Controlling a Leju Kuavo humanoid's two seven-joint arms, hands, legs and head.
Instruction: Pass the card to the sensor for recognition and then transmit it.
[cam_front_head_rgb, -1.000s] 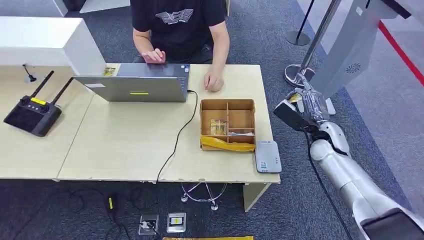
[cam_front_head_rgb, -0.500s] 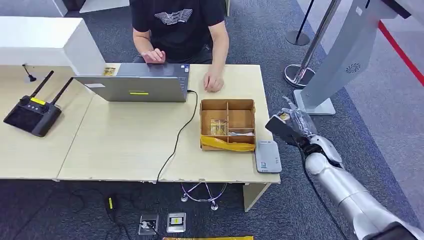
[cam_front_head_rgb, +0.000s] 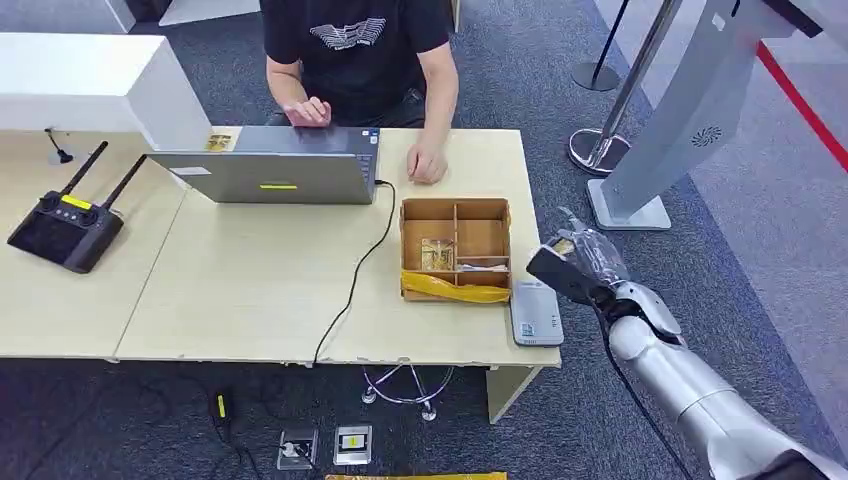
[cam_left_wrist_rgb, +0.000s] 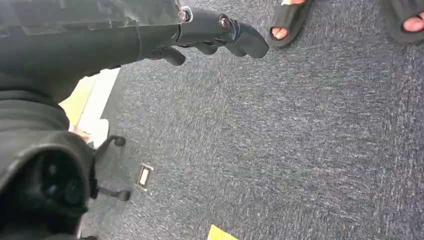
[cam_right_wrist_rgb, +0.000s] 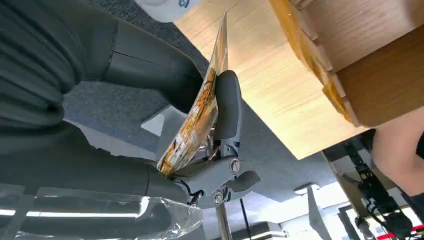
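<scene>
Between the thick grey thumb and dark fingers (cam_right_wrist_rgb: 227, 107) of the right hand (cam_front_head_rgb: 580, 262), a thin glossy card printed in yellow and orange (cam_right_wrist_rgb: 197, 112) is pinched on edge, its long axis running out past the fingertips toward the table. The hand hovers off the table's end, just beside the small pale grey rectangular sensor pad (cam_front_head_rgb: 535, 312), which lies flat at the near corner of the light wooden table (cam_front_head_rgb: 250, 280). From the sensor, the card sits to the outside and slightly above, apart from it; the brown cardboard divided tray (cam_front_head_rgb: 456, 248) with its yellow tape front touches the sensor's inner side. So the coming move, as I judge it, is a short sweep inward and down to bring the card's face over the pad, and the right hand is plainly the nearer one. The left hand (cam_left_wrist_rgb: 210, 35) hangs low over dark carpet, its fingers stretched out open and holding nothing.
</scene>
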